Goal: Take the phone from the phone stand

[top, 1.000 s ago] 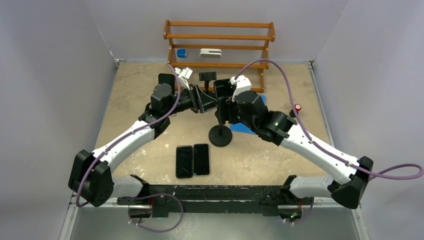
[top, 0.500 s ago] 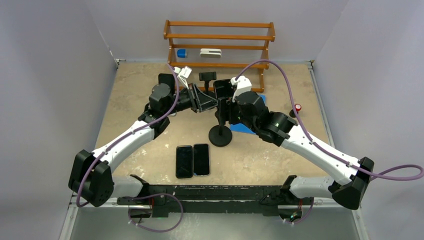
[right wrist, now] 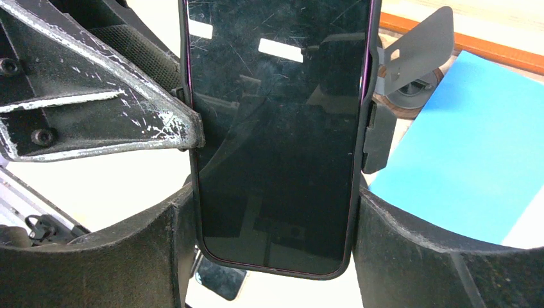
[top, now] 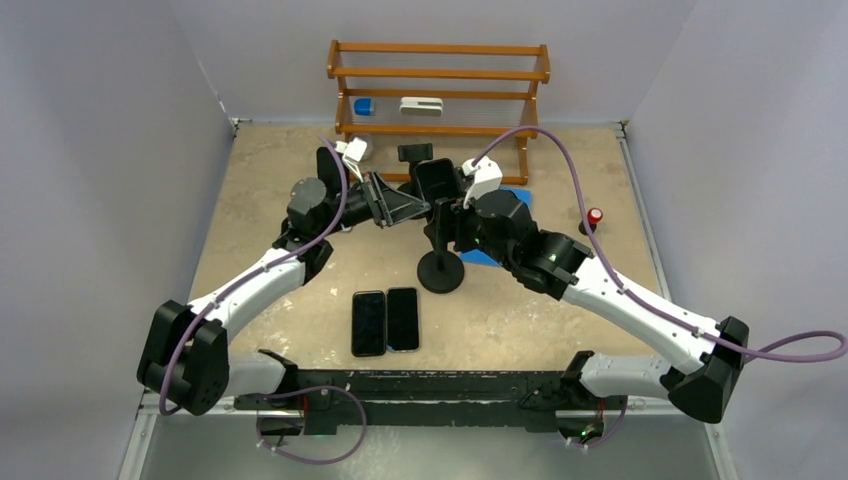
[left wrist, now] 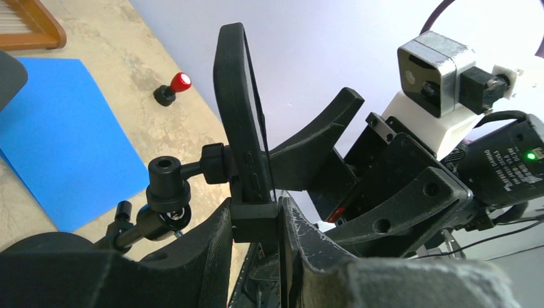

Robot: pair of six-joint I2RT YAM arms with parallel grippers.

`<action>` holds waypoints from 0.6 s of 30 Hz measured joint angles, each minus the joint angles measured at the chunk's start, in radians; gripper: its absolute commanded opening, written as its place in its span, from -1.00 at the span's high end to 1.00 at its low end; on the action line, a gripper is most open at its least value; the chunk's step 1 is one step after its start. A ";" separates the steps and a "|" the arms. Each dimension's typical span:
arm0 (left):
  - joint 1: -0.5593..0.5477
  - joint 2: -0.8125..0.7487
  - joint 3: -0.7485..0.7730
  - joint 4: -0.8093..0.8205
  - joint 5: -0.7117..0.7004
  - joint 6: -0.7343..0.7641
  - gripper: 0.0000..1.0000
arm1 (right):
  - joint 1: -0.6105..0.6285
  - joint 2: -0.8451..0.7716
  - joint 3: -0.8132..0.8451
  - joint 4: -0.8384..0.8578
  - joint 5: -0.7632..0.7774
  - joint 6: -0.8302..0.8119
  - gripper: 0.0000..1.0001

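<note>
The dark phone (top: 432,180) sits in the clamp of the black phone stand, whose round base (top: 440,272) is on the table. In the right wrist view the phone's screen (right wrist: 276,128) faces the camera. My right gripper (right wrist: 272,237) is shut on its two long edges near the bottom end. In the left wrist view the phone (left wrist: 234,96) is edge-on. My left gripper (left wrist: 256,224) is shut on the stand's clamp block (left wrist: 255,221) beside the ball joint (left wrist: 168,183). In the top view the left gripper (top: 408,205) and right gripper (top: 447,205) meet at the stand's head.
Two phones (top: 368,322) (top: 403,318) lie flat side by side in front of the stand. A blue sheet (top: 490,255) lies under my right arm. A wooden rack (top: 438,85) stands at the back, a second small stand (top: 414,152) before it. A red-topped knob (top: 595,215) is at right.
My left arm has moved slightly left and its wrist has turned. The stand's head and the phone have tilted back, so the phone shows more of its face from above. The right gripper keeps its hold.
</note>
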 measured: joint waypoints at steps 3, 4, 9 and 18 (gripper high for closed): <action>0.011 0.000 -0.022 0.044 0.016 -0.026 1.00 | -0.001 -0.007 -0.018 0.021 -0.011 0.002 1.00; 0.015 0.000 -0.029 0.058 0.020 -0.034 1.00 | -0.004 -0.010 -0.024 0.031 -0.019 0.002 1.00; 0.025 0.000 -0.044 0.090 0.037 -0.055 1.00 | -0.017 -0.025 -0.050 0.060 -0.056 0.010 1.00; 0.032 0.003 -0.060 0.134 0.056 -0.080 1.00 | -0.029 -0.036 -0.062 0.072 -0.094 0.009 1.00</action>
